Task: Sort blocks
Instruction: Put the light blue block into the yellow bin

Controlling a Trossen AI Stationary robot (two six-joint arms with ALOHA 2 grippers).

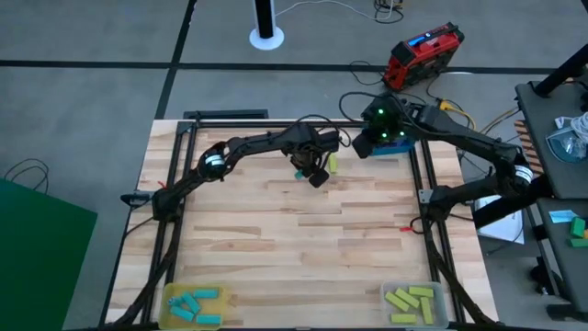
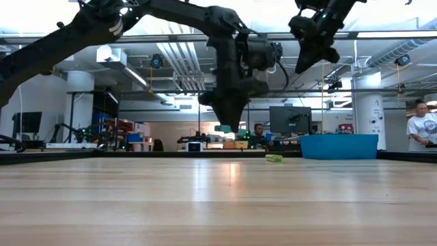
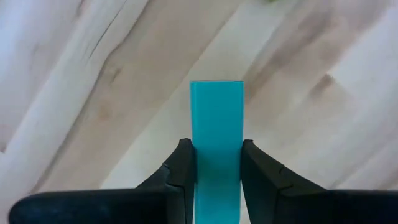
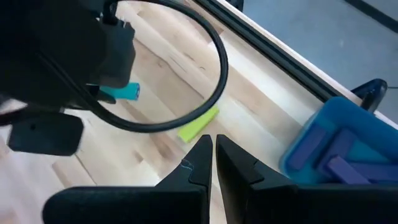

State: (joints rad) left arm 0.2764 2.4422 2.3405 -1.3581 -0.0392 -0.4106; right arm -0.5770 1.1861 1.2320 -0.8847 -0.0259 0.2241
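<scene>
Left gripper (image 3: 217, 180) clamps 1 cyan block (image 3: 217, 143); right gripper (image 4: 213, 152) closed, apparently empty; 1 yellow-green block (image 4: 198, 124) on table.

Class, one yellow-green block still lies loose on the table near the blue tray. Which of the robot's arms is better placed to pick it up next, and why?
Probably the right. The left gripper is already shut on a cyan block. The right gripper holds nothing and hangs close above the yellow-green block, beside the blue tray.

- Wooden table (image 1: 294, 230).
- Blue tray (image 2: 339, 146) at the far edge.
- One yellow tray and one clear tray (image 1: 188, 292), (image 1: 413, 287) near the front corners.
- Red device (image 1: 423, 55), possibly a toolbox, on the floor.
</scene>
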